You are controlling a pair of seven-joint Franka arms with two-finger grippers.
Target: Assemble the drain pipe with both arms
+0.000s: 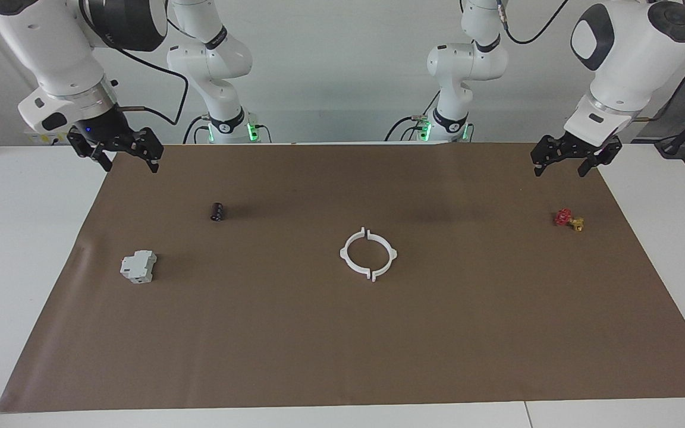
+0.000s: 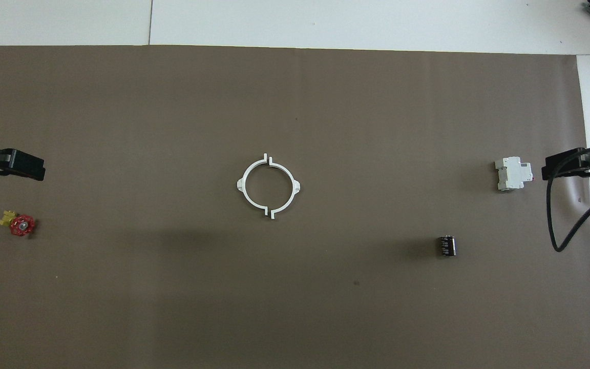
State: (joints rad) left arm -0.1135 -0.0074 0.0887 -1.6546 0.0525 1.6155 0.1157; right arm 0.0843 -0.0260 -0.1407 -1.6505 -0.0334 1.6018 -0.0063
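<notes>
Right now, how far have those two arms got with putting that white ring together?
The two white half-rings lie mid-mat facing each other as a ring, small gaps at both joints. Nothing is in hand: the left tool and right tool hang open over the mat's left and right sides. They are not joined yet; the closing remains.

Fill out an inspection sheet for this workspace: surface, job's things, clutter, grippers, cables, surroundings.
Surface: brown mat covering a white table; flat, no spills seen.
Job's things: two white half-rings lie mid-mat facing each other as a ring, with small gaps at both joints.
Clutter: grey-white block and black cylinder toward the right arm's end; red and yellow valve toward the left arm's end.
Grippers: left gripper and right gripper both open, empty, raised over the mat's left and right sides.
Cables: black cable loops under the right arm's wrist.
Surroundings: white wall; dark gear at the table's edges.
</notes>
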